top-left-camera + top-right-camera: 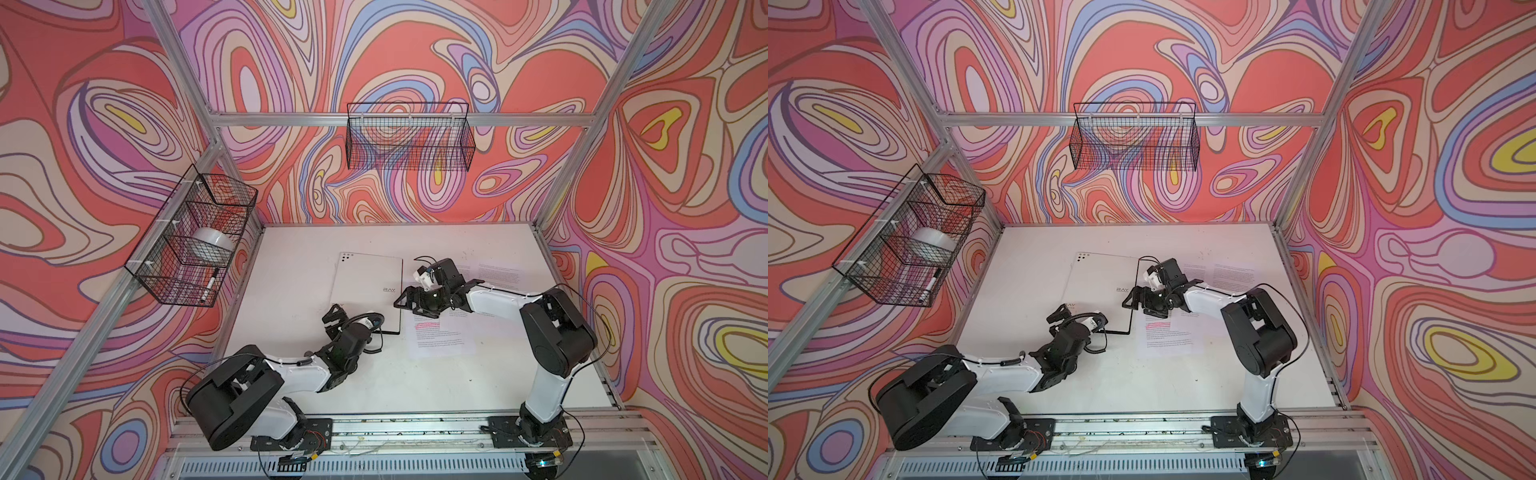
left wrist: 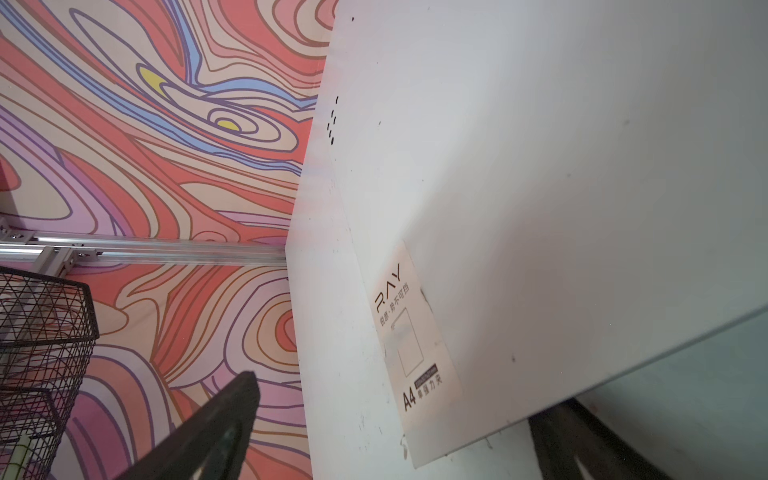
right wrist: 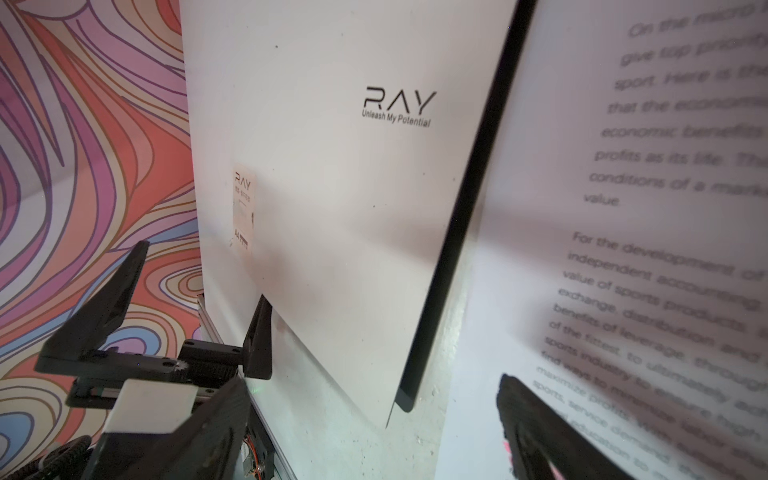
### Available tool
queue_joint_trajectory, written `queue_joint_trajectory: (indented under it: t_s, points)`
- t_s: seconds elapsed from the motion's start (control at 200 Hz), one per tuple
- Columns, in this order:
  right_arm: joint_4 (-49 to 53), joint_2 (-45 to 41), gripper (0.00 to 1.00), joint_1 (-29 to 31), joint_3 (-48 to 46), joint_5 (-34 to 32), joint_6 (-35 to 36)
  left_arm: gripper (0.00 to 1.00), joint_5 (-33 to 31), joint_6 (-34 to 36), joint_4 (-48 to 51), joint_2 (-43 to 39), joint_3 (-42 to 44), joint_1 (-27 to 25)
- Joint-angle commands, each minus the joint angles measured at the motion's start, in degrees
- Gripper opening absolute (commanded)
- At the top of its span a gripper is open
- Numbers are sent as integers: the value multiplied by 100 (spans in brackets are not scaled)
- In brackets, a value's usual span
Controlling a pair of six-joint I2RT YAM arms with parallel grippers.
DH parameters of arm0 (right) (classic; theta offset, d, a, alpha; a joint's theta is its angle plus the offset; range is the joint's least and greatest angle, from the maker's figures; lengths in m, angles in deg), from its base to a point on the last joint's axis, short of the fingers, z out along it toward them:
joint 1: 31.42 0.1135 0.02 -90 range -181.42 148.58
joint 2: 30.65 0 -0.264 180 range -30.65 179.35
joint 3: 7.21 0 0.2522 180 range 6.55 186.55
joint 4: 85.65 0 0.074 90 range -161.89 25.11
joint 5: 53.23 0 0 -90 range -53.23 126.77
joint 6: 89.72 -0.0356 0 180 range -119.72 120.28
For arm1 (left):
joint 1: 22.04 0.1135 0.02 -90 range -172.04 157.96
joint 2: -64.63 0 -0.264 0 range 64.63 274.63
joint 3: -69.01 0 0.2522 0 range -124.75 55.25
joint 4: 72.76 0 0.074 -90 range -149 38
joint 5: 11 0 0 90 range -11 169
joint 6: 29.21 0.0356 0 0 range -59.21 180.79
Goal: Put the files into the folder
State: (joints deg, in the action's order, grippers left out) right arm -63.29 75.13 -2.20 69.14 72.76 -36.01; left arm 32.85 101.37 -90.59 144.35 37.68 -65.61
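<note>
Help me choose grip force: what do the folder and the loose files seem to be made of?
The folder: likely thin stiff plastic or coated board, smooth silver-white with faint sheen, printed logo, black edge. The files: matte white paper, thin flat sheets carrying printed text and pink highlighting.

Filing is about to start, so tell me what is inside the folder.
The folder lies on the table, its cover propped up at the near edge with a finger of my left gripper under it, but its inside is hidden; only a black edge shows along one side. The files lie outside, flat beside it.
</note>
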Motion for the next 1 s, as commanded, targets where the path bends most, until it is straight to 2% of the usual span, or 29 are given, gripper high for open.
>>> queue_joint_trajectory:
  t_s: [0.0, 0.997]
  points:
    - [-236, 153, 98, -40, 81, 293, 30, 100, -218, -67, -297, 69, -27, -20]
    - [-1345, 832, 97, -38, 188, 1103, -447, 100, -200, -296, -36, 22, -166, -20]
